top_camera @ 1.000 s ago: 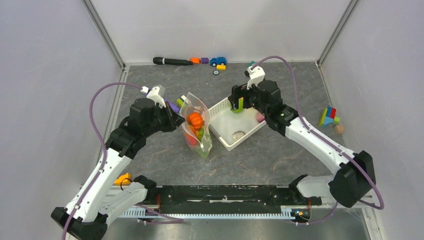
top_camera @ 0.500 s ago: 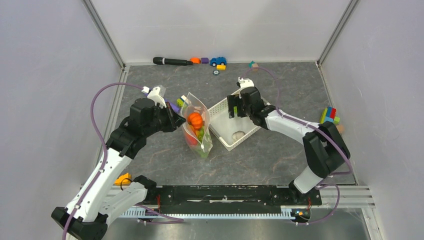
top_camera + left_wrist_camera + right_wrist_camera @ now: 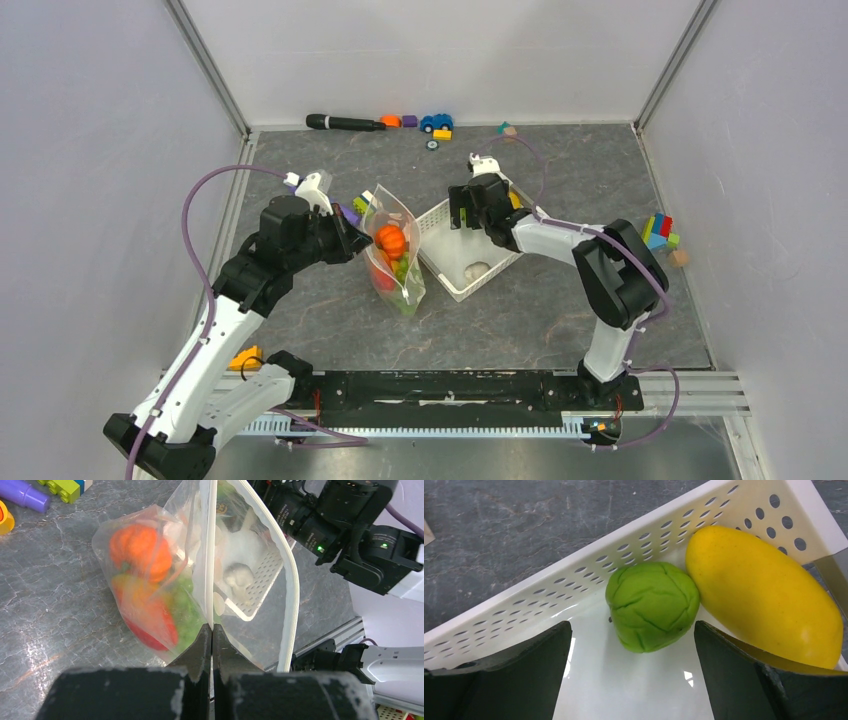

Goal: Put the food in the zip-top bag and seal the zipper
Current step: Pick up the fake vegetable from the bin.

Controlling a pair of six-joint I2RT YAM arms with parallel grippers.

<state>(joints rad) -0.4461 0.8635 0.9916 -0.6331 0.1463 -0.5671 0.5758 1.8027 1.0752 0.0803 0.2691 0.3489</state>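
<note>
My left hand [image 3: 210, 632] is clamped on one lip of the clear plastic bag [image 3: 145, 595], standing it upright on the grey worktop [image 3: 520, 300] with its mouth held open beside the white perforated basket [image 3: 574, 587]. My right hand [image 3: 631, 645] hangs spread over the green ridged toy fruit [image 3: 651, 605] in that basket; the yellow toy mango [image 3: 764, 595] touches it, crowding one finger.

A white perforated plastic basket [image 3: 438, 272] was set on the grey stone-patterned tabletop [image 3: 520, 310]. A black marker-like cylinder [image 3: 345, 122], a small blue toy car [image 3: 436, 122] and loose coloured blocks [image 3: 390, 121] were ranged along the back wall. A stack of coloured blocks [image 3: 657, 233] was placed near the right wall.
</note>
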